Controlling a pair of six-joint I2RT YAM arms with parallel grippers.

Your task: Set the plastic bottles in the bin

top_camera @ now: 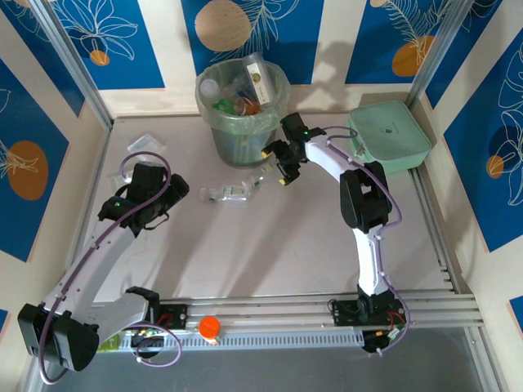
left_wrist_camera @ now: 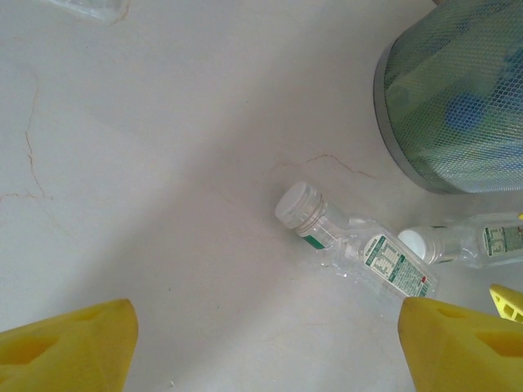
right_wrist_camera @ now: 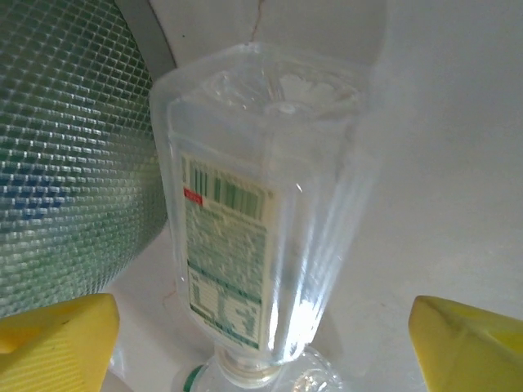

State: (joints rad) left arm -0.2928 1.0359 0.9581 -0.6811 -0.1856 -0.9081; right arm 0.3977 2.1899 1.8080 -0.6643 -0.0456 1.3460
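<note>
Pale pinkish-grey table (top_camera: 270,245), matte, hairline cracks (left_wrist_camera: 343,162) in top. Wall panels (top_camera: 310,33) behind table and at both sides: blue, white leaf outlines, orange discs, cream stripes between. Silver metal posts (top_camera: 69,61) at table's far corners. Slotted aluminium rail (top_camera: 278,310) along table's near edge. Soft, even light.

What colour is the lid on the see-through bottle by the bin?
White. The cap on the clear bottle shows best in the left wrist view.
</note>
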